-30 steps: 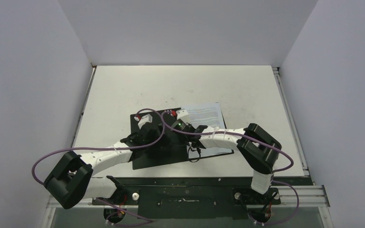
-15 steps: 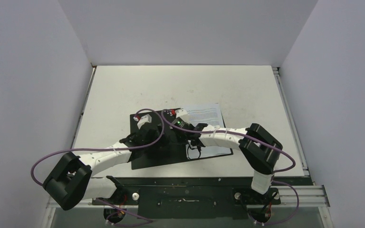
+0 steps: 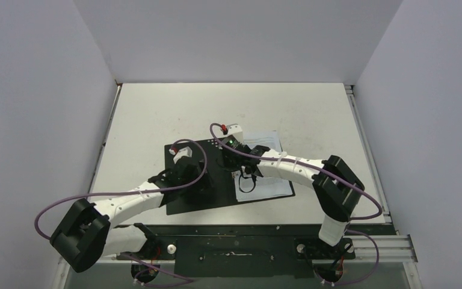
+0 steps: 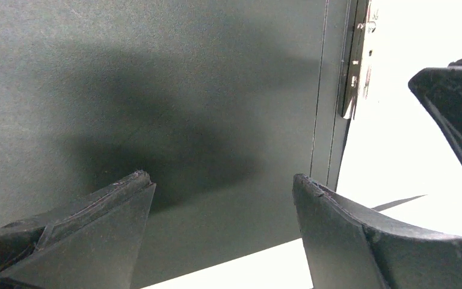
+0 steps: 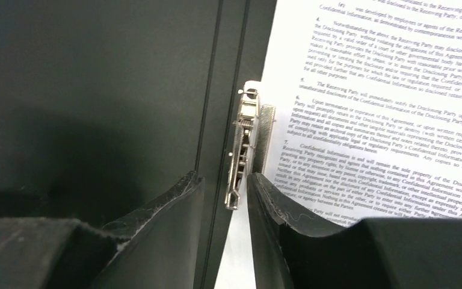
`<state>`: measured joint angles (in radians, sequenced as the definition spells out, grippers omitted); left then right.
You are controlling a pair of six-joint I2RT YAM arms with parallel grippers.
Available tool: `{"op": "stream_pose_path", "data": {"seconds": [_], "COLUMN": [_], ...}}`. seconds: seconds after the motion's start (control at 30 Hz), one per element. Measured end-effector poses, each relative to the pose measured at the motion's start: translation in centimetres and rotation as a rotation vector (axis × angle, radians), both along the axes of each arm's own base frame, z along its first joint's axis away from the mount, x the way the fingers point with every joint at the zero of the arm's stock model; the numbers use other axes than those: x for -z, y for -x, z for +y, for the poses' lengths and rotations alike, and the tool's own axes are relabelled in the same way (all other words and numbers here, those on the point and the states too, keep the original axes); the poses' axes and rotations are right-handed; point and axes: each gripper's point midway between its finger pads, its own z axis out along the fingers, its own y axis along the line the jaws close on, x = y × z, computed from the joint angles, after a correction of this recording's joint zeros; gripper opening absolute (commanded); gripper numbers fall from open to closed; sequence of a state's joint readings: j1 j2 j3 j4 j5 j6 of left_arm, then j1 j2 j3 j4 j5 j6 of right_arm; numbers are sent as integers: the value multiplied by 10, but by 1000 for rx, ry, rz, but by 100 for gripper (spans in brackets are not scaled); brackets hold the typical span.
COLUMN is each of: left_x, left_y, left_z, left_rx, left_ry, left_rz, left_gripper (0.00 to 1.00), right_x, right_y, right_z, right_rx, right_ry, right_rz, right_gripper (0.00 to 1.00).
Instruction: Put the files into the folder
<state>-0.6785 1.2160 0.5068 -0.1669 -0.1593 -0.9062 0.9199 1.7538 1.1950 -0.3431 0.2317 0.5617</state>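
Right wrist view, lower centre: right gripper (image 5: 224,178), barely parted, empty, straddles silver metal clip (image 5: 245,138); snagging it could skew white printed sheets (image 5: 385,108) (left gripper (image 4: 221,176) gapes, empty).

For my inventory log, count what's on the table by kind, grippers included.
black folder: 1
metal spine clip: 1
stack of printed files: 1, sheets uncountable
grippers: 2, left gripper and right gripper
total: 5

Files (image 3: 272,188) on folder (image 3: 216,194) R half
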Motion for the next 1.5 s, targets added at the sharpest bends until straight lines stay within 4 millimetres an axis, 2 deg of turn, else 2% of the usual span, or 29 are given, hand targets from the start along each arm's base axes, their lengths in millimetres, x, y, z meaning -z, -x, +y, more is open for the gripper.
{"op": "stream_pose_path", "data": {"seconds": [0.13, 0.37, 0.67, 0.9, 1.03, 1.5], "left_x": [-11, -58, -101, -134, -141, -139], "left_y": [2, -5, -1, 5, 8, 11], "left_z": [2, 2, 15, 25, 28, 30], "left_rx": [9, 16, 35, 59, 65, 77], "left_ry": [-7, 25, 30, 39, 44, 26], "left_rz": [-4, -94, -173, -255, -280, -275], "left_gripper": [86, 87, 88, 89, 89, 90], "right_x": [0, 6, 33, 40, 43, 46], "right_y": [-5, -9, -9, -10, -13, -16], "right_z": [-5, -4, -3, 0, 3, -2], "right_rx": [16, 21, 19, 17, 16, 34], "right_ry": [2, 9, 56, 67, 69, 110], "right_rz": [2, 10, 49, 62, 63, 56], "right_gripper": [35, 35, 33, 29, 26, 22]}}
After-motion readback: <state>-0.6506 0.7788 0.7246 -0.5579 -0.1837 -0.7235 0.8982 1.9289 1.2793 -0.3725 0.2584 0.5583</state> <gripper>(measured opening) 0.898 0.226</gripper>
